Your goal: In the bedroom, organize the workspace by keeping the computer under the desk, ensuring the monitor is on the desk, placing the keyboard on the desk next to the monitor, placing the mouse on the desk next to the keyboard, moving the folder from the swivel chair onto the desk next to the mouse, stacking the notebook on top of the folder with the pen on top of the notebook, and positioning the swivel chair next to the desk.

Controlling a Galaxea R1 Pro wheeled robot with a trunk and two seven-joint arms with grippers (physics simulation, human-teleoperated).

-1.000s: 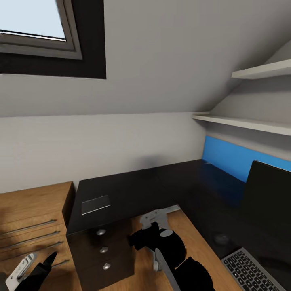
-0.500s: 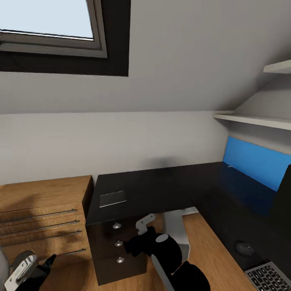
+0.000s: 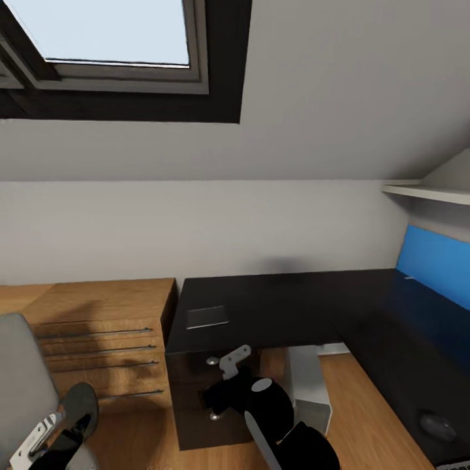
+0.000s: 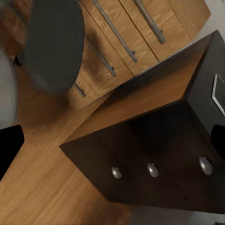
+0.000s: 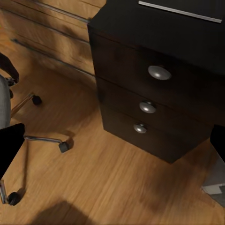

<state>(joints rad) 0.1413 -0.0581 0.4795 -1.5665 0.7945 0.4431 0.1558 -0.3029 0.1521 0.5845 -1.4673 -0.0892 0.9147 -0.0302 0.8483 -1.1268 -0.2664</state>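
While no writing is readable anywhere, the glossy black desk [image 3: 274, 307] carries a thin grey notebook [image 3: 207, 316] near its left end (flat, rectangular) and an oval mouse [image 3: 436, 425] at its right. Round metal knobs [image 5: 159, 72] mark its drawers. The grey chair [image 3: 23, 385] stands left. Both my grippers are open.

One desk [image 3: 274, 307], one notebook [image 3: 207, 316], three drawer knobs [image 5: 159, 72].
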